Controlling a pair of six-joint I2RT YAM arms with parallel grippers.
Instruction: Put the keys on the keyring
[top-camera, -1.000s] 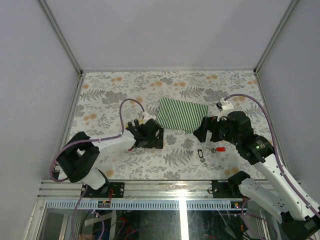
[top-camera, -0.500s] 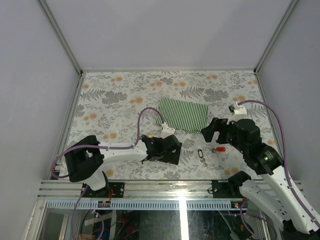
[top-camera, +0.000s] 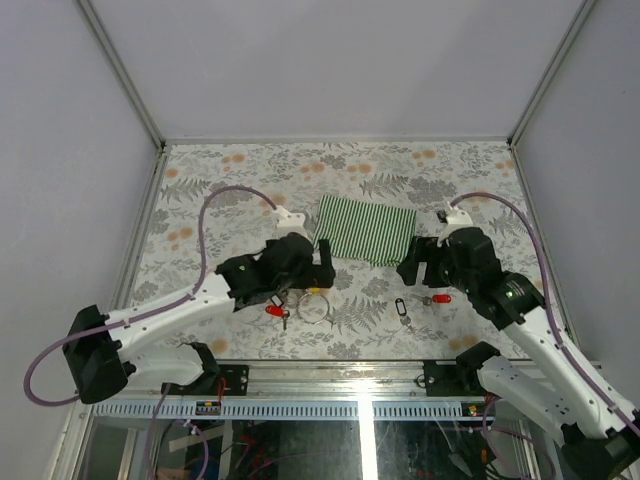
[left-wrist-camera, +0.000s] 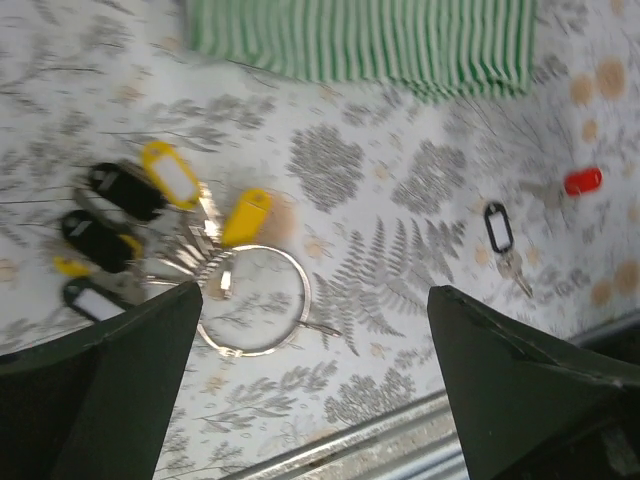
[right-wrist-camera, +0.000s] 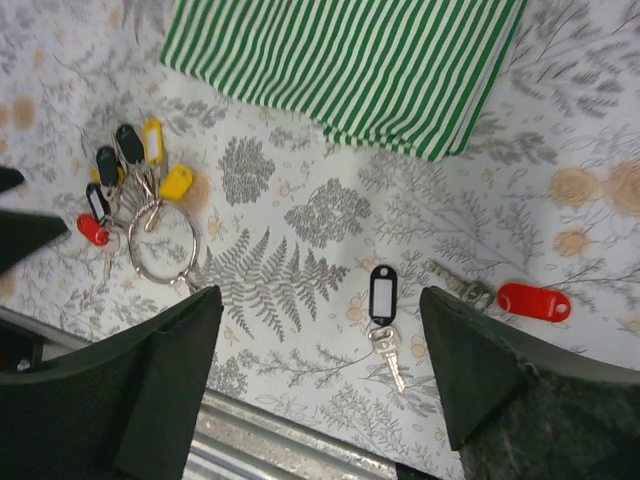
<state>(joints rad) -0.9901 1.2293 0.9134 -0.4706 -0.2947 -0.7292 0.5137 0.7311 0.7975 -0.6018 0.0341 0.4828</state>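
Note:
The silver keyring (top-camera: 313, 305) lies on the floral table with its bunch of yellow-, black- and red-tagged keys; it shows in the left wrist view (left-wrist-camera: 255, 300) and the right wrist view (right-wrist-camera: 160, 243). The black-tagged key (top-camera: 402, 310) lies loose to its right, also in the left wrist view (left-wrist-camera: 499, 232) and the right wrist view (right-wrist-camera: 382, 300). The red-tagged key (top-camera: 440, 298) lies further right, also in the left wrist view (left-wrist-camera: 582, 181) and the right wrist view (right-wrist-camera: 533, 301). My left gripper (left-wrist-camera: 315, 390) hangs open above the ring. My right gripper (right-wrist-camera: 320, 375) hangs open above the black-tagged key. Both are empty.
A folded green-and-white striped cloth (top-camera: 365, 229) lies behind the keys, between the two arms. The table's metal front rail (top-camera: 350, 375) runs close below the ring and keys. Grey walls close in the left, right and back sides.
My left arm has lifted and drawn slightly back, uncovering the keyring and its bunch on the table. My right gripper has barely moved.

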